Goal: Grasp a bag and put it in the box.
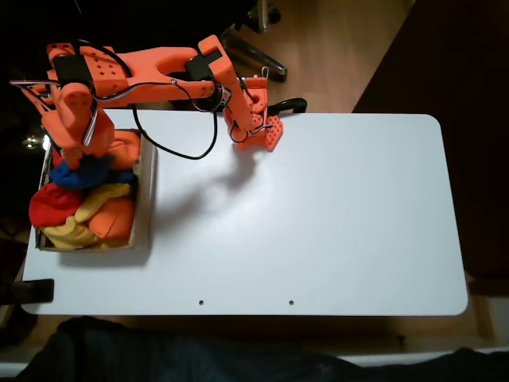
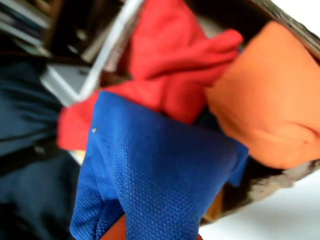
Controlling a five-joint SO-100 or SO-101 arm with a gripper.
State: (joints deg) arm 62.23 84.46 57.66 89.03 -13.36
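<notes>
Blue fabric, the bag [image 2: 160, 185], hangs draped and creased right under the wrist camera, which suggests it is pinched from above, though the gripper [image 1: 79, 163] has its jaws hidden, so I cannot tell how wide they stand. Below lies the box [image 1: 148, 199], where 1 red bag [image 2: 170, 75] and 2 orange bags [image 2: 270, 100] already crowd the space.

One box [image 1: 147, 199] holds one blue bag [image 1: 86, 173]. Around it lie orange [image 1: 111, 219], red [image 1: 52, 204] and yellow [image 1: 102, 196] bags (their number unclear in the heap).
</notes>
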